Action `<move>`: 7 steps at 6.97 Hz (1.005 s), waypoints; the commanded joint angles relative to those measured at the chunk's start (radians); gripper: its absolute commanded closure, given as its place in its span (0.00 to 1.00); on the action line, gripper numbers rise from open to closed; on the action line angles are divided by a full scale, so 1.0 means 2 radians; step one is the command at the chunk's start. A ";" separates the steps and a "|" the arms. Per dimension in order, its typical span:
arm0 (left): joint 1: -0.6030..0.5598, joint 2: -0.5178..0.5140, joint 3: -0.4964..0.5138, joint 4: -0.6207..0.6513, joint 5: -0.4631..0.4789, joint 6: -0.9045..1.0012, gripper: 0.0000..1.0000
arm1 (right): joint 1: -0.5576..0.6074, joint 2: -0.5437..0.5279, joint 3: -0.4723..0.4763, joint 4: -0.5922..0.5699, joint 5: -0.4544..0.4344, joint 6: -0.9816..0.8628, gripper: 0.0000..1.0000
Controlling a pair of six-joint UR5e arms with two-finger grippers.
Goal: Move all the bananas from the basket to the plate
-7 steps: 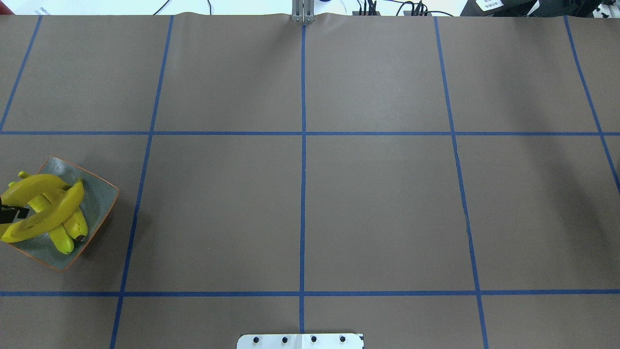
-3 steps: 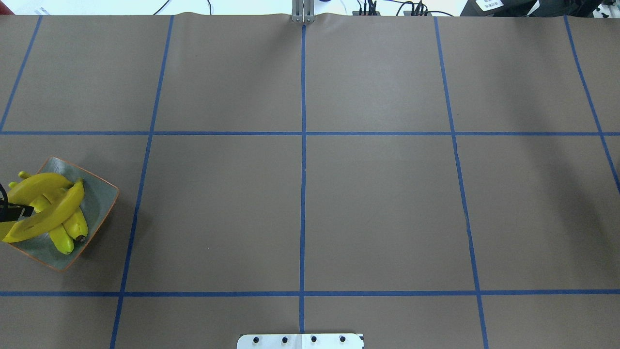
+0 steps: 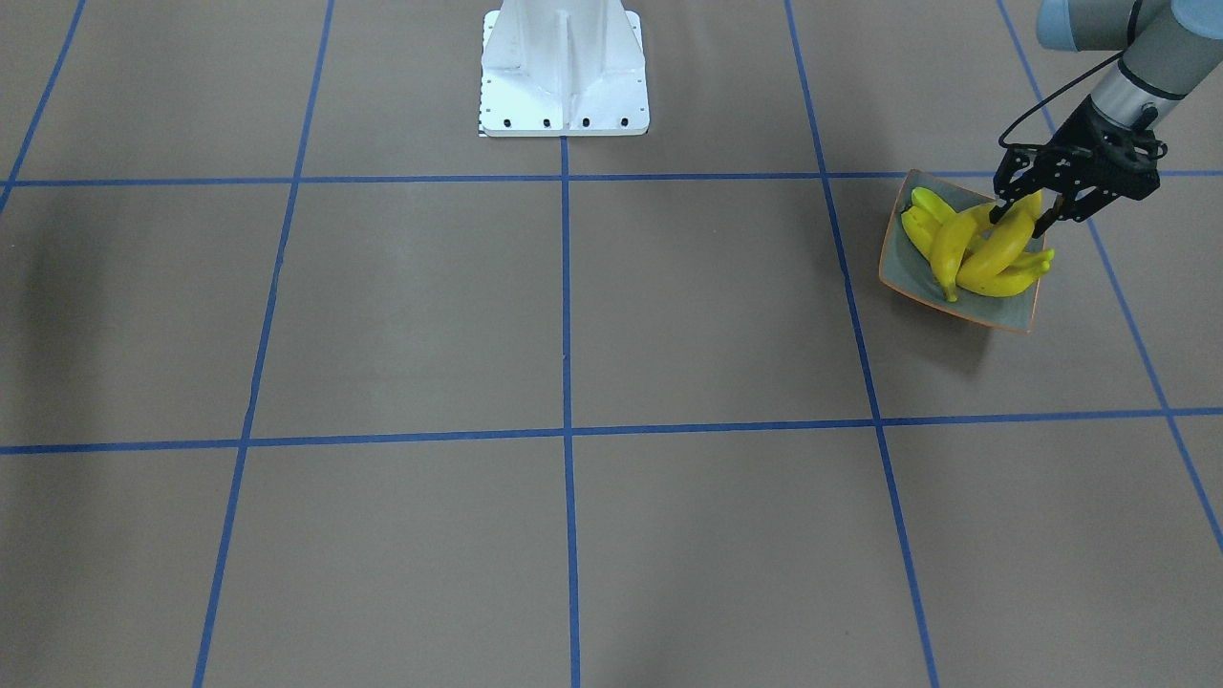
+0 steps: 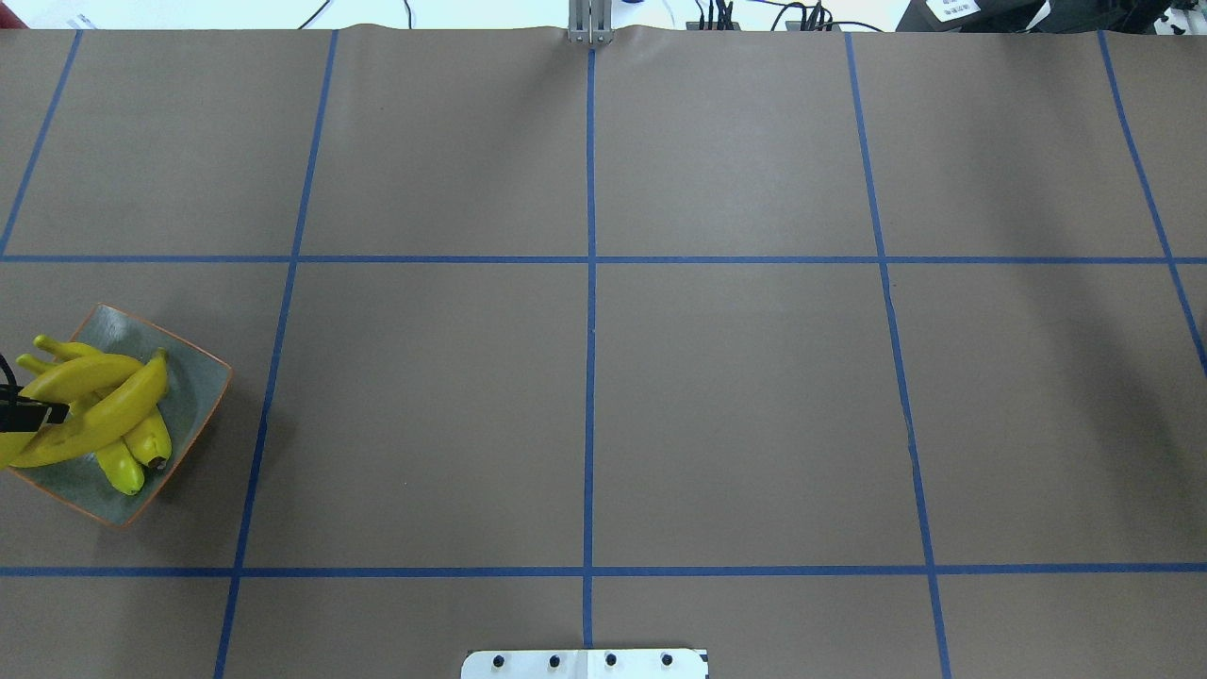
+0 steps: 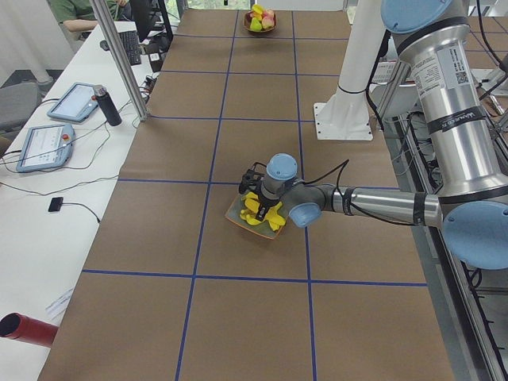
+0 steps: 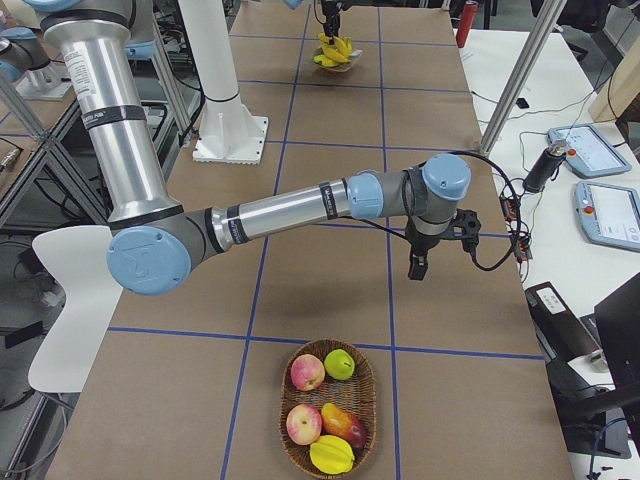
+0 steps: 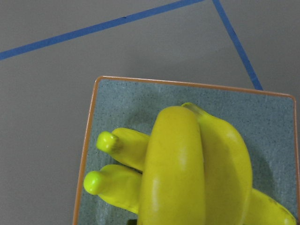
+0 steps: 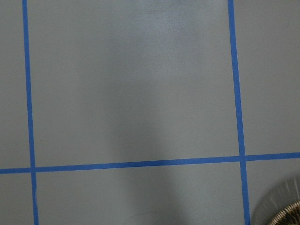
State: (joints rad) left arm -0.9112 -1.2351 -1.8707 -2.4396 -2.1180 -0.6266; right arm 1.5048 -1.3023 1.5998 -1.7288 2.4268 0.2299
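The table (image 4: pixel 735 405), brown paper ruled with blue tape, carries a wicker basket (image 6: pixel 284 405) at the end on the robot's right and the plate (image 4: pixel 198 377) near the left end, well apart from it. The plate is square and shallow, grey-blue speckled glaze with a thin orange-brown rim, set cornerwise to the tape lines. On it lie the bananas (image 4: pixel 104 420), four as far as can be counted. They are glossy, curved and bright yellow, with two greener ones below and two crossing over them. The top banana (image 3: pixel 989 250) has one end raised. The left gripper (image 3: pixel 1020 218) stands over that raised end, its jaws on either side of the banana; whether they press it or stand clear cannot be told. The right gripper (image 6: pixel 415 270) hangs over bare table near the basket and shows only from the side, its jaws wide open. The front-facing view shows the whole left gripper, while the overhead view catches just one black finger (image 4: pixel 33 413) at its left edge. The left wrist view shows the glaze's speckle and the stubby banana tips close up. The right wrist view shows tape lines and a sliver of the basket's rim. The basket's fruit, apples among it, shows in the side views alone.
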 commanded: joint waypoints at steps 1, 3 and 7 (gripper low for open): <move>-0.001 -0.002 0.002 -0.001 0.001 0.000 0.03 | 0.000 0.000 0.000 0.000 0.000 0.000 0.01; -0.001 -0.004 0.002 0.000 0.000 0.000 0.02 | 0.000 -0.005 0.005 0.000 0.000 0.000 0.01; -0.004 -0.017 -0.010 0.006 -0.033 0.000 0.01 | 0.000 -0.012 0.012 0.000 0.000 -0.003 0.01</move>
State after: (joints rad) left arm -0.9147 -1.2590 -1.8784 -2.4329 -2.1374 -0.6262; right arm 1.5048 -1.3239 1.6196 -1.7288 2.4268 0.2270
